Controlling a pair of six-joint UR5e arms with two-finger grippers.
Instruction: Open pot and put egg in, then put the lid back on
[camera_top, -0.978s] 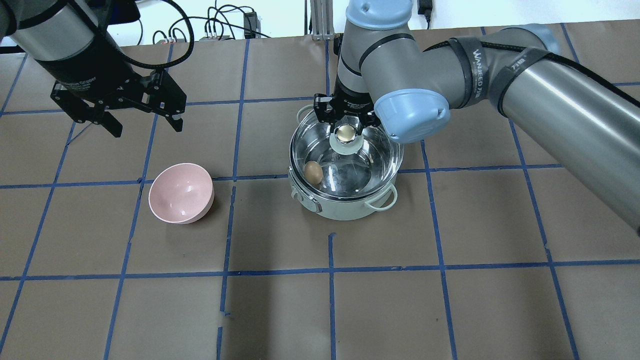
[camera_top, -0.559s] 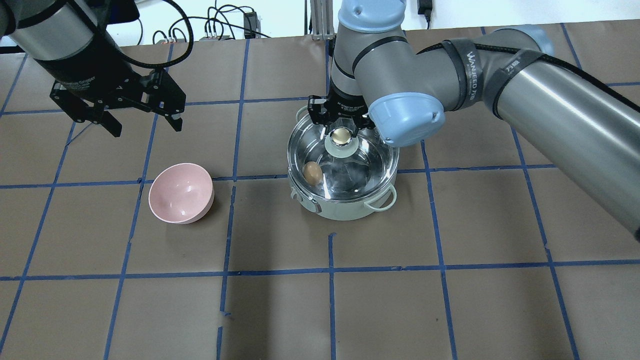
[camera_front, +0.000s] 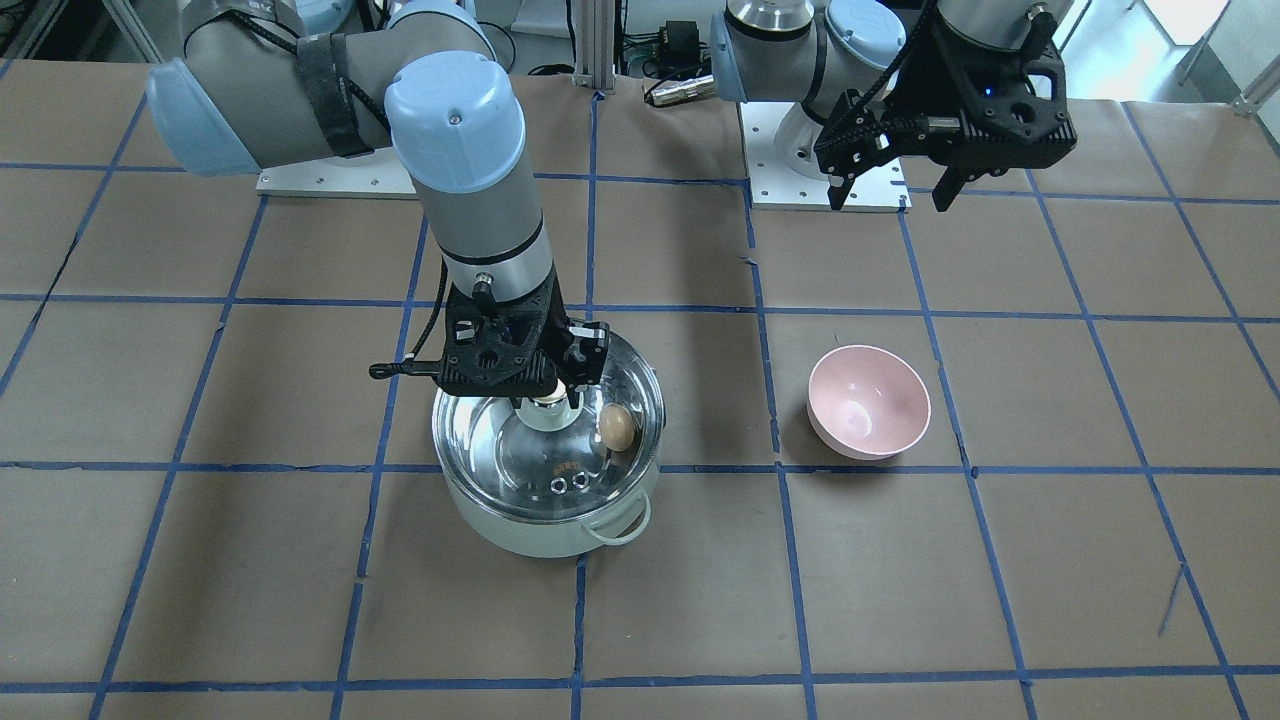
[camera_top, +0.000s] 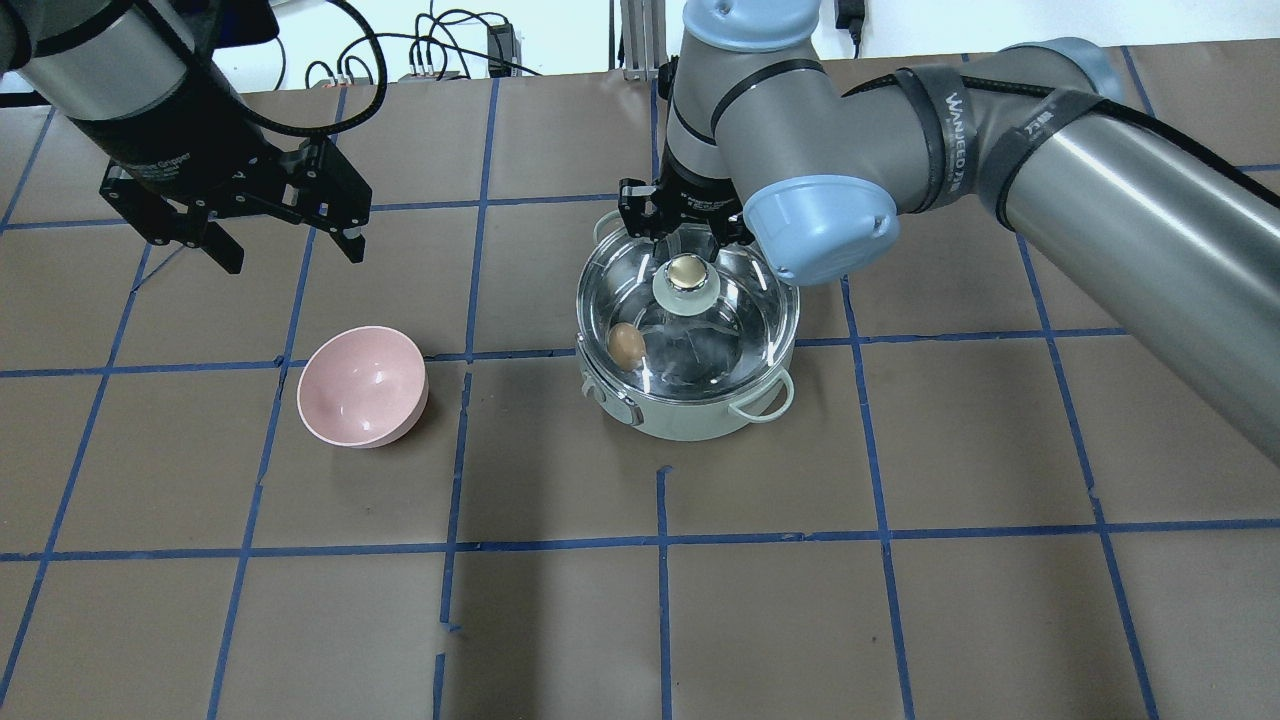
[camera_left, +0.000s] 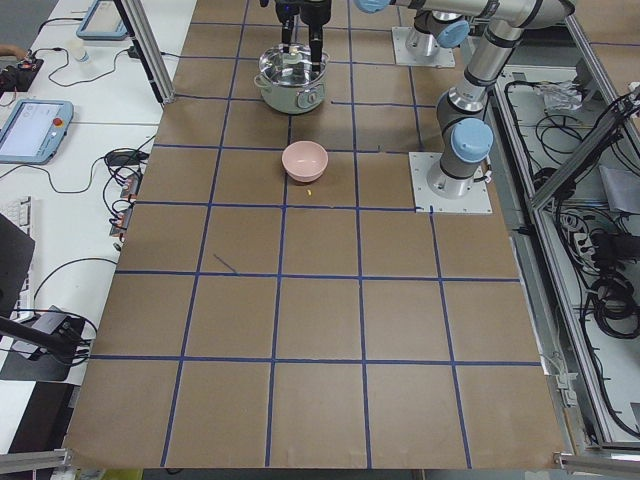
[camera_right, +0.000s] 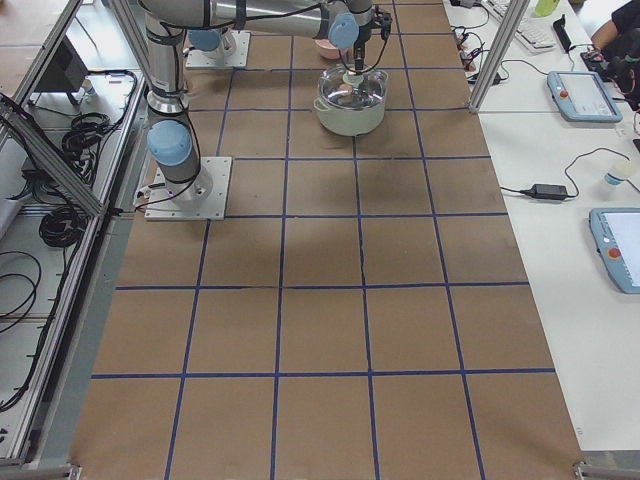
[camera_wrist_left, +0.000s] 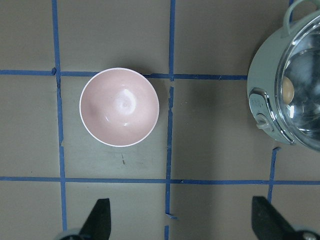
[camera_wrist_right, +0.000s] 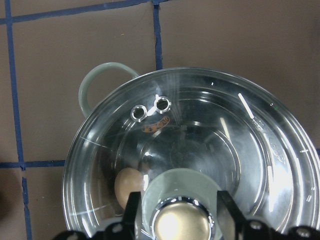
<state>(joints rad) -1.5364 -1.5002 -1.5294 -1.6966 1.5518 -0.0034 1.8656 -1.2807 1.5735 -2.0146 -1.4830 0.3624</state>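
The mint-green pot (camera_top: 690, 425) stands mid-table, also in the front view (camera_front: 540, 535) and at the left wrist view's right edge (camera_wrist_left: 265, 75). The clear glass lid (camera_top: 740, 320) rests on its rim. The tan egg (camera_top: 627, 343) lies inside, seen through the glass (camera_front: 617, 427) (camera_wrist_right: 127, 186). My right gripper (camera_top: 686, 240) is open just above the lid's beige knob (camera_wrist_right: 182, 225), its fingers standing off on either side of the knob. My left gripper (camera_top: 293, 255) is open and empty, high over the table at the far left.
A pink bowl (camera_top: 362, 385) sits empty to the left of the pot, also in the left wrist view (camera_wrist_left: 120, 106). Brown paper with blue tape lines covers the table. Cables lie along the far edge.
The lid is still on the pot. My right gripper has stayed at the knob. The left arm has not moved.
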